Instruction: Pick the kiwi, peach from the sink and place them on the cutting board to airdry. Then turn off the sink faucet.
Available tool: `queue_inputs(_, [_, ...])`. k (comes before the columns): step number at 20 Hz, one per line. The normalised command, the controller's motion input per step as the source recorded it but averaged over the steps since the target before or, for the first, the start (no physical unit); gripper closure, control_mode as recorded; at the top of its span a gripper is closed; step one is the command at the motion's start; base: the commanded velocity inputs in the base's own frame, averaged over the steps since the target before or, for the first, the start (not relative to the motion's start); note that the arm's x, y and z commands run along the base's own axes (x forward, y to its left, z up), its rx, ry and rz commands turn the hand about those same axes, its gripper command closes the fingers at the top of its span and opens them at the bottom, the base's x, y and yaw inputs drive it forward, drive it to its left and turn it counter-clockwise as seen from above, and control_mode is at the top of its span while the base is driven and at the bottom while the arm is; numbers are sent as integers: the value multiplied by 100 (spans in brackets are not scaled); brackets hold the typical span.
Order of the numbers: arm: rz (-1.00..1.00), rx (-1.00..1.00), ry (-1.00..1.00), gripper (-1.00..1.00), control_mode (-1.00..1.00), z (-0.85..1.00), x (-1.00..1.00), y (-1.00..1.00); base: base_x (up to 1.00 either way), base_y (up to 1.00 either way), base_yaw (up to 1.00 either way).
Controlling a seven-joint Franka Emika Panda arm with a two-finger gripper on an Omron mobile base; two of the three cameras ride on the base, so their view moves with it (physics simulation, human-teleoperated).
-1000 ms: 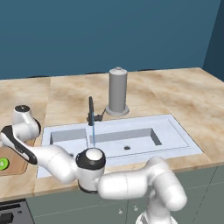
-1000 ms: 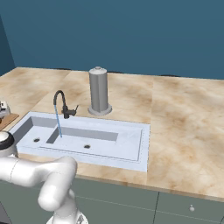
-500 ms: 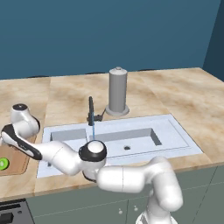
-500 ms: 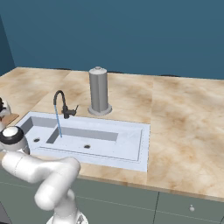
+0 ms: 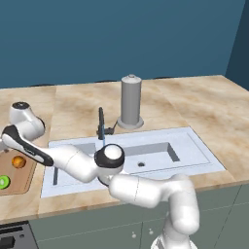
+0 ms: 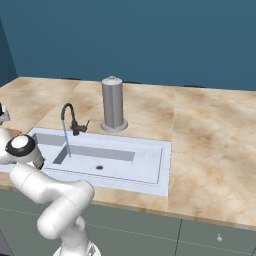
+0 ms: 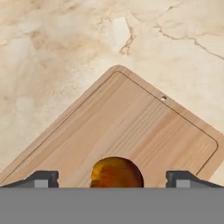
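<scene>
A: How is the gripper [image 7: 112, 178] seen to stand?

B: In the hand view its two dark finger tips are spread wide, well clear of the peach [image 7: 117, 172] on either side. The peach is seen between them, resting on the cutting board [image 7: 131, 127]; no contact with the fingers is shown.

A: And from the left base view?

B: The kiwi [image 5: 4, 182] is found nearest, on the cutting board [image 5: 25, 176] at the left edge, with the peach [image 5: 18, 161] just behind it on the same board. The two fruits are set apart, not touching.

A: What is seen farther back?

B: The sink [image 5: 194, 146] lies to the right of the board, set into the marbled counter [image 5: 204, 104]. A thin blue stream is seen running down from the sink faucet [image 5: 101, 124] into the basin. Behind the faucet, a tall grey cylinder [image 5: 130, 101] with a knobbed top stands upright on the counter.
</scene>
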Motion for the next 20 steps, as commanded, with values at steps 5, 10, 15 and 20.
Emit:
queue_inputs(5, [7, 0, -19, -100, -100, 68, -31, -52, 0, 0, 0])
queue_inputs(10, [12, 10, -29, -100, -100, 88, -25, -63, 0, 0, 0])
queue_inputs(15, [13, 9, -32, -100, -100, 71, -38, -89, 0, 0, 0])
queue_inputs(20, [13, 13, -38, -100, -100, 43, -53, -100, 0, 0, 0])
